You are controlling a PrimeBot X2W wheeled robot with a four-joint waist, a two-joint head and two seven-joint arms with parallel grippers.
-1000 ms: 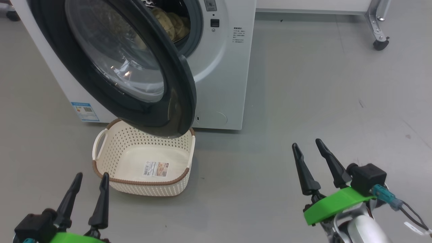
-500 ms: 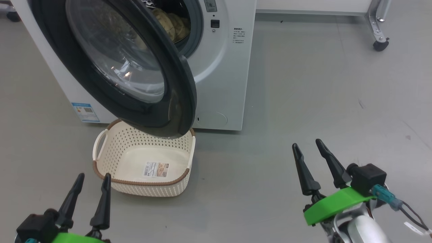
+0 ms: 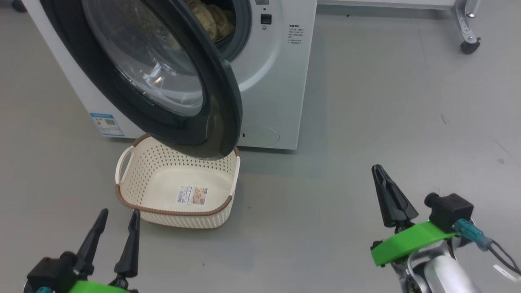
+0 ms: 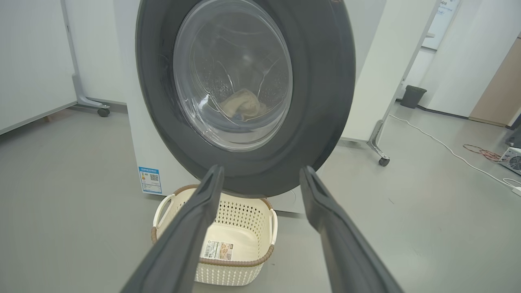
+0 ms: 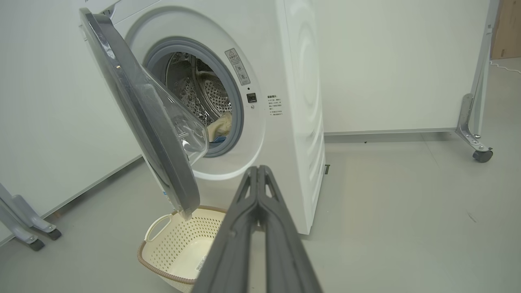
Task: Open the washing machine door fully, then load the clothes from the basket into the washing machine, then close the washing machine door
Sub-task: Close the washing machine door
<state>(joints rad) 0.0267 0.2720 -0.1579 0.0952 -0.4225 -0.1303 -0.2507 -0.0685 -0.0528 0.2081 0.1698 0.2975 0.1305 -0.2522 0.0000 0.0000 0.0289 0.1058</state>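
We log the right gripper (image 3: pixel 377 169), well right of the washing machine door (image 3: pixel 215 114): fingers just pinched together on nothing. Left gripper (image 3: pixel 121 211) fingers apart. Basket (image 3: pixel 175 211) beneath the door lies empty, clothes (image 3: pixel 211 20) behind it inside the washing machine (image 3: pixel 276 81). Likely next: pushing the door closed.

Washing machine (image 3: pixel 276 81): one — door (image 3: pixel 222 118): one — basket (image 3: pixel 183 221): one.

The boxy white washing machine (image 3: pixel 281 81) wears a small blue label sticker (image 3: pixel 106 124) low on its front. Its round door (image 4: pixel 317 81) is glossy black around clear glass. Inside lies pale cream-yellow cloth (image 3: pixel 209 22). Before it, a cream-white plastic basket (image 3: pixel 138 175) shows diamond perforations and a brown rim.
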